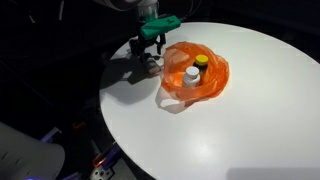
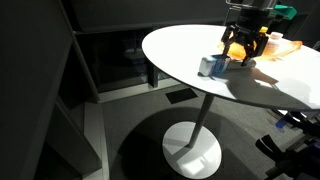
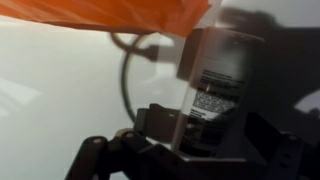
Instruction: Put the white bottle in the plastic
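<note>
An orange plastic bag [image 1: 212, 84] lies open on the round white table [image 1: 250, 130]. Inside it stand a white-capped bottle [image 1: 190, 74] and a yellow-capped item [image 1: 201, 61]. My gripper [image 1: 150, 50] hangs just left of the bag near the table edge, fingers spread wide. In an exterior view the gripper [image 2: 243, 52] is low over the table with the bag [image 2: 237, 44] behind it and a small labelled bottle [image 2: 210, 66] beside it. In the wrist view a labelled bottle [image 3: 225, 80] in shadow stands between the jaws [image 3: 200, 125], with the bag [image 3: 110, 12] along the top.
The table edge [image 1: 110, 95] runs close to the gripper. A looped shadow lies on the tabletop in the wrist view. The table stands on a single white pedestal [image 2: 195, 140] above a dark floor.
</note>
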You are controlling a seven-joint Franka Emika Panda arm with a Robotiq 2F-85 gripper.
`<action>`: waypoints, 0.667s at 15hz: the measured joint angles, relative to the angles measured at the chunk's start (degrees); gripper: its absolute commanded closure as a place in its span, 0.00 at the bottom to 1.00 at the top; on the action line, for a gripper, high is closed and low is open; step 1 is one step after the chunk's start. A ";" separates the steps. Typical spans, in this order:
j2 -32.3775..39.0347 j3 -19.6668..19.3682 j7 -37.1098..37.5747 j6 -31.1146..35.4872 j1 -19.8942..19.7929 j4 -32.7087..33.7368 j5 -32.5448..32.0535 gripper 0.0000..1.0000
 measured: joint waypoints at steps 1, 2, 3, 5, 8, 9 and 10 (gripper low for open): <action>0.19 0.22 0.00 0.94 -0.23 -0.38 0.11 0.34; 0.33 0.43 0.00 1.64 -0.46 -0.64 0.12 0.42; 0.37 0.57 0.00 2.21 -0.64 -0.87 0.12 0.51; 0.37 0.67 0.00 3.35 -0.83 -1.24 0.12 0.66; -0.16 0.75 0.12 4.05 -0.88 -1.33 0.12 0.75; -0.79 0.82 0.25 4.05 -0.88 -1.36 0.12 0.75; -1.83 0.92 0.36 3.95 -0.88 -1.42 0.14 0.75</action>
